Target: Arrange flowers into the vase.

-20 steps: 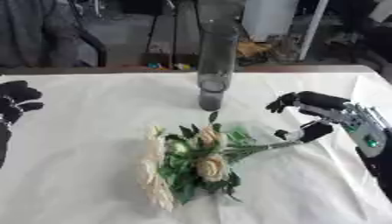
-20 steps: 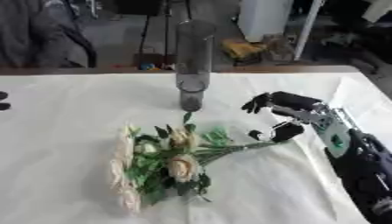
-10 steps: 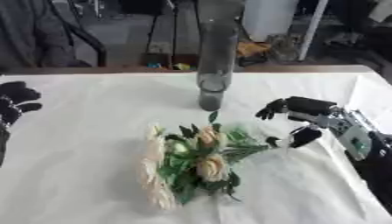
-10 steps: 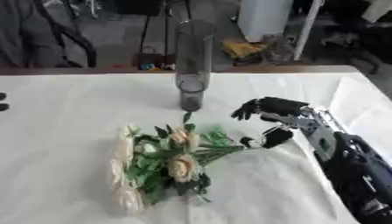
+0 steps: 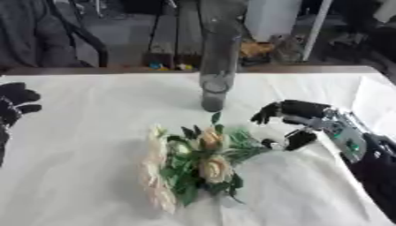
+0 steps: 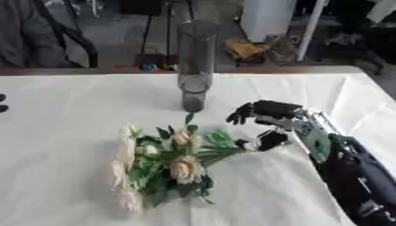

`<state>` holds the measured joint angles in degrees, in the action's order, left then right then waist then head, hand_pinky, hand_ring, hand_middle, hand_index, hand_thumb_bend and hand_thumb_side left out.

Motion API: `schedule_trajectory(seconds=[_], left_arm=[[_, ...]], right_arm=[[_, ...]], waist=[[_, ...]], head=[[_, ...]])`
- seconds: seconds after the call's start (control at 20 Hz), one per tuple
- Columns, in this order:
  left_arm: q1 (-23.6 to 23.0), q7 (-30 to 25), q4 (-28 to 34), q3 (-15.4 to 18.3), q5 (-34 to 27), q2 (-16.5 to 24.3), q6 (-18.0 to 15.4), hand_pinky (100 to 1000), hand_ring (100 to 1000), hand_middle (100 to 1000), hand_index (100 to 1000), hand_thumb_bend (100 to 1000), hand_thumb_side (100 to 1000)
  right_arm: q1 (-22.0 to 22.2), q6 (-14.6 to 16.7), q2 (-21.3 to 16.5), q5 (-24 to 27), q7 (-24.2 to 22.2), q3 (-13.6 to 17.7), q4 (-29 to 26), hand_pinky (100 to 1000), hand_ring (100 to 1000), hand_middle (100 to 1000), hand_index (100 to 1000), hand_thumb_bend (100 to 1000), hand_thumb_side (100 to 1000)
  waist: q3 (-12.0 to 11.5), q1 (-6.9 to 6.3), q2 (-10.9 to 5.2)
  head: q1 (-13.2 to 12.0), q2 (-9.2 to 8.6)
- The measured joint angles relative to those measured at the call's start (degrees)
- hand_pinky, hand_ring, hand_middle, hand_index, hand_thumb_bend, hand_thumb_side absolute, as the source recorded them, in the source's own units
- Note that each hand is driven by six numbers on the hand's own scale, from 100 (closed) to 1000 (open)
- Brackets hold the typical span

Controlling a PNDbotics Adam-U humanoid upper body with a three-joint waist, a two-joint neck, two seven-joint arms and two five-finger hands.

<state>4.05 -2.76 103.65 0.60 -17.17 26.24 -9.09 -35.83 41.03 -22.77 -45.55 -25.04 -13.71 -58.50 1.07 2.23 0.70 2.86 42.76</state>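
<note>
Left eye view showed a bunch of flowers (image 5: 193, 163) lying flat on the white-covered surface (image 5: 85, 176), cream and pale peach blooms pointing toward the left and the green stems running off to the right. The right robot hand (image 5: 298, 121) came in from the right side and sat at the stem ends, its fingers curved over from above and its thumb below them; I could not tell whether it actually pinched the stems or only bracketed them. The tall, clear vase (image 6: 195, 66) stood upright farther back on the surface, just beyond the flowers and apart from them, with something dark low inside it. The left robot hand (image 5: 14, 103) rested at the left edge of the view, well away from the flowers, black fingers loosely curled and holding nothing.
</note>
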Motion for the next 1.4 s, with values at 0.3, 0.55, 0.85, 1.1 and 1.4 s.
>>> schedule_trajectory(seconds=[0.3,0.55,0.85,1.1,1.4], left_arm=[[0.0,-0.02,0.0,0.0,-0.02,0.0,0.02,747,747,639,767,620,929],[0.0,-0.15,0.0,0.0,-0.2,0.0,0.14,747,747,639,767,621,930],[0.0,-0.27,-0.01,-0.01,-0.28,0.0,0.27,747,747,639,767,620,929],[0.0,-0.29,-0.01,-0.01,-0.4,0.0,0.28,747,746,639,767,619,929],[0.0,-0.32,-0.01,-0.02,-0.41,0.0,0.29,748,746,639,767,618,930]], right_arm=[[0.0,-0.76,0.35,1.44,-0.76,-0.62,-0.06,765,695,695,885,306,461],[-0.01,-1.38,0.33,2.56,-1.38,-1.46,-0.53,773,703,703,896,472,539],[0.0,-2.12,0.28,3.0,-2.12,-2.69,-1.91,784,716,715,911,557,581],[0.49,-2.18,0.27,2.13,-2.18,-3.95,-2.75,785,716,712,915,546,544],[1.69,-0.91,0.28,-0.87,-0.91,-4.34,-3.86,753,680,671,901,455,410]], waist=[[-0.05,0.3,0.0],[-0.02,0.33,-0.05],[0.1,0.43,-0.19],[0.11,0.47,-0.25],[0.3,0.35,-0.21]], head=[[0.2,0.0],[0.31,0.0],[0.62,0.0],[0.82,-0.02],[0.86,-0.11]])
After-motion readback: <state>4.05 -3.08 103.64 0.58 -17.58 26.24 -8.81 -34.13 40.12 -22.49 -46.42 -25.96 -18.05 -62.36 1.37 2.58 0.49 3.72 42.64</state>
